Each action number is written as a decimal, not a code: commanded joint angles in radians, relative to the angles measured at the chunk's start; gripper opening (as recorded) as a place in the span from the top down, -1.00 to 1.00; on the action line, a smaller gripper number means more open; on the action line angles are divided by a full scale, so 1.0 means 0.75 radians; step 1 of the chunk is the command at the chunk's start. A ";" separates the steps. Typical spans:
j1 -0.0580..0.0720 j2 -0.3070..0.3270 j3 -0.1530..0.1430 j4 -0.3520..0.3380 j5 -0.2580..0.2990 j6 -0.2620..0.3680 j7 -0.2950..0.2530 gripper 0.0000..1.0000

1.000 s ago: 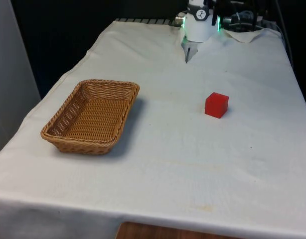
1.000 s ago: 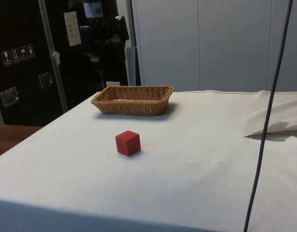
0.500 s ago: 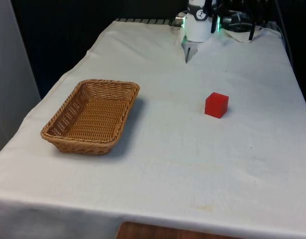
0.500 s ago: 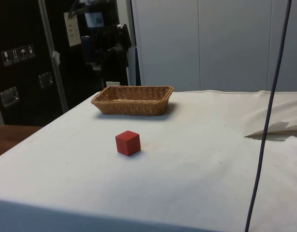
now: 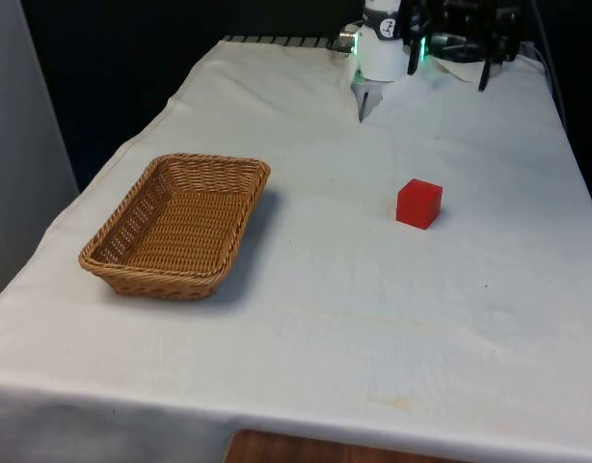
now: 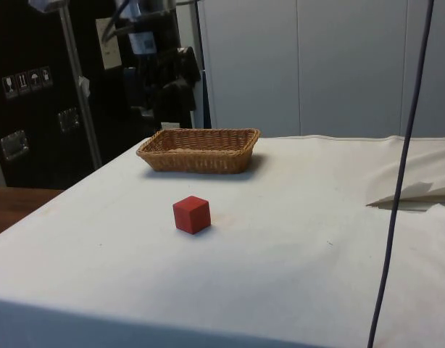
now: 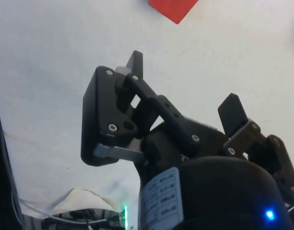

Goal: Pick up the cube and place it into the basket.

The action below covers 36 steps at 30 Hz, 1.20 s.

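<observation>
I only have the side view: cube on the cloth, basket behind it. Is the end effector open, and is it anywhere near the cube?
Observer: The wrist view shows the end effector open, with nothing between its fingers.
Operator: And how close is it to the cube?
Observer: Not close. In the front view it hangs over the table's far end, and the cube sits alone on the cloth well short of it.
Operator: Anything in the basket? I only see its wall.
Observer: The front view looks into the basket, and it holds nothing.
</observation>
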 commanded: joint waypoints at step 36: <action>0.007 0.095 0.021 -0.053 -0.044 0.176 0.240 -1.00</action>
